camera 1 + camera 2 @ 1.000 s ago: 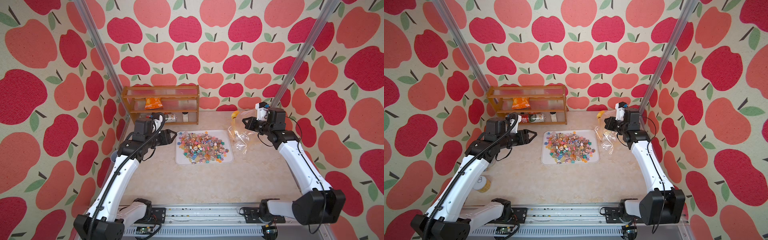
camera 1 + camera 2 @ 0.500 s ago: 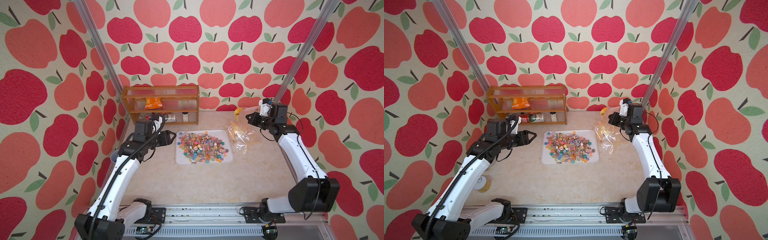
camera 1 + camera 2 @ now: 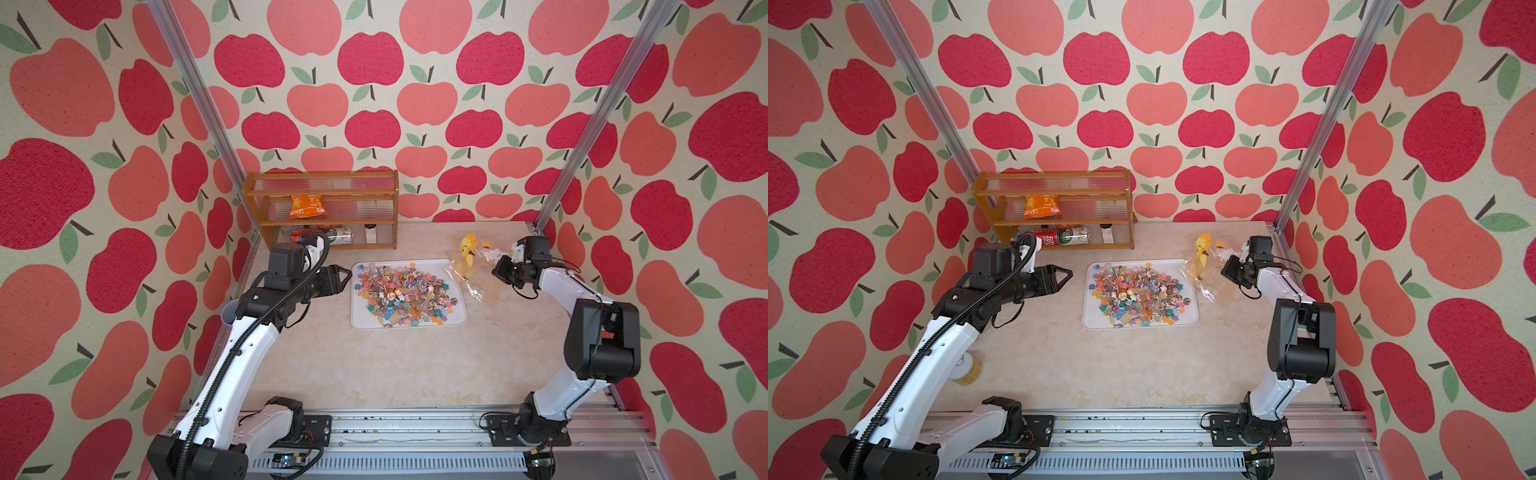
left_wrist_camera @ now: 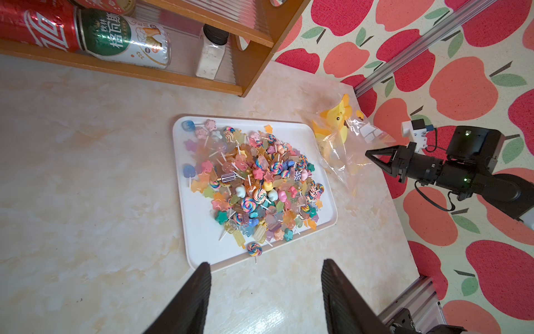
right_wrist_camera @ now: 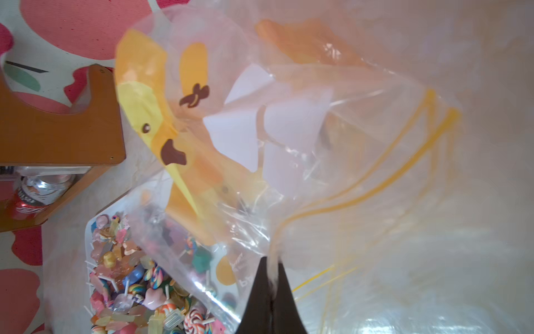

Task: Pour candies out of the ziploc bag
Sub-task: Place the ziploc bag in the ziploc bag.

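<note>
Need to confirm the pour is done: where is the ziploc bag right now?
In both top views the ziploc bag is pinched in the shut right pincer, just beyond the white tray's edge on the right arm's side.

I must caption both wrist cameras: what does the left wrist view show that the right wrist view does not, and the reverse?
Only the left wrist view: the whole white tray, a white bottle, the open left claw. Only the right wrist view: the pinch up close, the right claw shut on the ziploc bag. Both: the candies, the bag, the wooden shelf.
</note>
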`<state>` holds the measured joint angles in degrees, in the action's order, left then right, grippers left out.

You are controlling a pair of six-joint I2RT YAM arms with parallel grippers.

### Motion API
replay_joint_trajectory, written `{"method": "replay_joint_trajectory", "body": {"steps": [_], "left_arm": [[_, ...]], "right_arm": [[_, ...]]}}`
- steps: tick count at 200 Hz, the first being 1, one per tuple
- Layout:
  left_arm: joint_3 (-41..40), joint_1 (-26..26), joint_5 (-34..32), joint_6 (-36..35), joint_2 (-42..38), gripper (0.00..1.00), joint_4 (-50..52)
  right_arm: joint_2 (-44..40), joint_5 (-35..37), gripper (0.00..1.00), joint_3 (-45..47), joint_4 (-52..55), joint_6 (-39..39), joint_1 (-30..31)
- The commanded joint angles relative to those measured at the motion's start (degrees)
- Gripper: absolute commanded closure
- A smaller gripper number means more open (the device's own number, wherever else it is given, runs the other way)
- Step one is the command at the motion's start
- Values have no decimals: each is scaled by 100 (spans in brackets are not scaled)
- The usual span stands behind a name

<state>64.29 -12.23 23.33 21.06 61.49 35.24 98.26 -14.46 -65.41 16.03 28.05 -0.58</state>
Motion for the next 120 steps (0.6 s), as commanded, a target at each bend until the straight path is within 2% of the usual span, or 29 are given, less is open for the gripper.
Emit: {"method": "replay_joint_trajectory", "body": {"steps": [1,50,74,92,120], "left_arm": [[-114,34,-5,-93,-46,40,-130],[-178,42,-3,-66,-30,38,-175],[-152,43,-12,-76,-20,37,-158],[-111,48,-3,-84,-13,36,-127],[-73,54,12,-76,-31,36,-114]], "right_arm": [[103,305,95,-82,267,71,-47],[427,682,84,-252,663,-54,-150],[155,964,74,-179,706,-51,-153],[-137,1080,63,-143,727,-24,-162],[-668,981,48,-217,814,-75,-149]]}}
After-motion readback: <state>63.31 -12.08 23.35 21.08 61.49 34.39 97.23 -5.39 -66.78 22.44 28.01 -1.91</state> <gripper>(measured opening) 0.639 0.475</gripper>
